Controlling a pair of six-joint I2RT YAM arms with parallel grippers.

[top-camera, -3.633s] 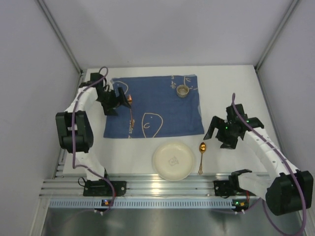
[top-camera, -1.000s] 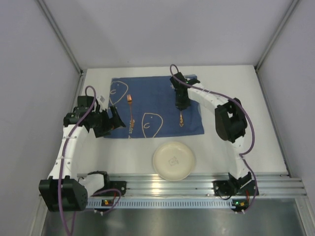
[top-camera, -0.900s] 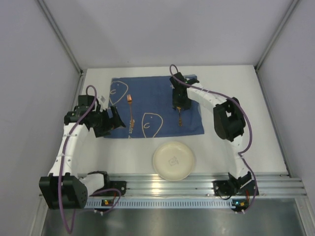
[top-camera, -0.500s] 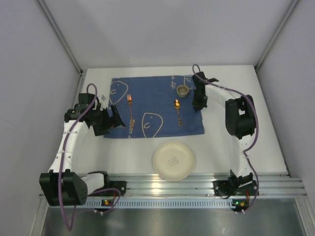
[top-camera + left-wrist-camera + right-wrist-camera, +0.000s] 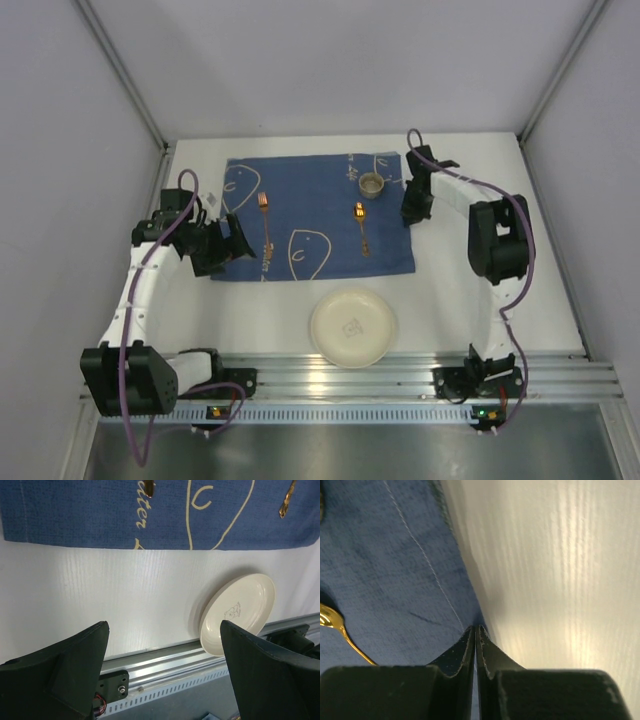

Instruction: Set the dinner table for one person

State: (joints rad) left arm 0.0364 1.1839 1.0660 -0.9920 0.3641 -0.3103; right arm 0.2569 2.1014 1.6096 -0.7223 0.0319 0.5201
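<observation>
White tabletop (image 5: 470, 300) spreads under both arms. On it, the plate (image 5: 352, 327) sits off the blue cloth (image 5: 320, 195), nearer the front edge, between the 2 arms. The left pincer (image 5: 230, 245) gapes wide and empty, facing the plate. The right pincer (image 5: 475, 630) is closed at the cloth's right hem.

My arms (image 5: 140, 290): white link shells, black joint housings. A purple cable (image 5: 123, 410) runs along each. My left gripper (image 5: 164, 624) has matte black wedge fingers (image 5: 65, 670). Black bases (image 5: 210, 380) show small green and orange lights.
</observation>
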